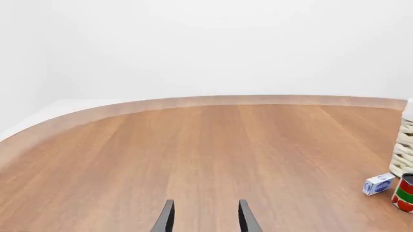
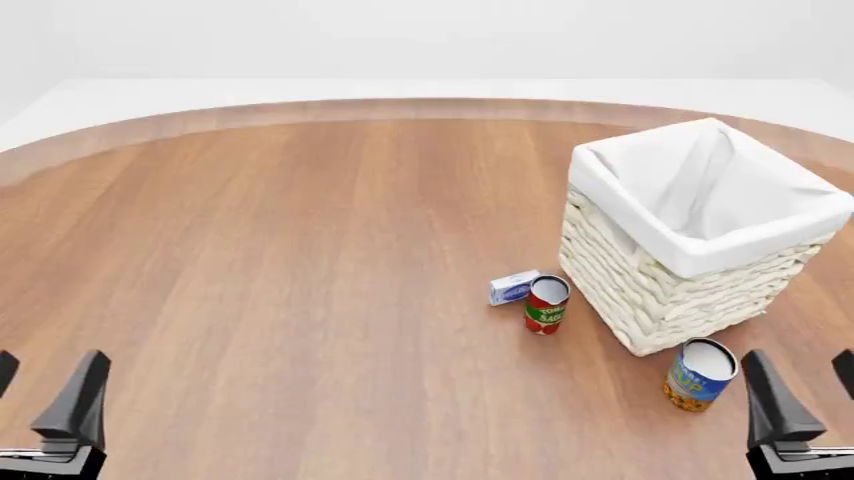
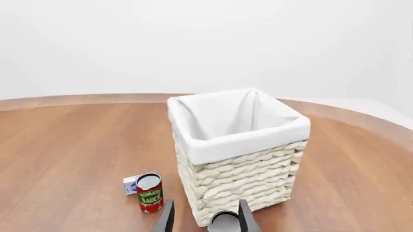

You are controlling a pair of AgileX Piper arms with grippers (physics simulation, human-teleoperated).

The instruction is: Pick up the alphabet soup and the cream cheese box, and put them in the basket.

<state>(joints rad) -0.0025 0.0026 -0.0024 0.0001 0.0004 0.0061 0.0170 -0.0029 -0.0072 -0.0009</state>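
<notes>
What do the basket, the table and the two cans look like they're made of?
Basket: cream woven wicker, shown by its braided rows, with a matte white cloth liner. Table: wood or wood veneer, with visible grain and a satin finish. Alphabet soup and tomato sauce can: probably metal with printed labels.

Two cans stand on the surface (image 2: 267, 260): one alphabet soup (image 2: 698, 375) with a blue and yellow-orange label, toward the near right corner, and one tomato sauce can (image 2: 546, 304) with a red and green label, nearer the middle. One cream cheese box (image 2: 513, 287), white and light blue, lies just beside the red can. One basket (image 2: 667, 290), woven and lined with white cloth, sits toward the right edge. Two end effectors are counted: one left end effector (image 2: 47, 400) at the near left corner and one right end effector (image 2: 807, 400) at the near right corner.
</notes>
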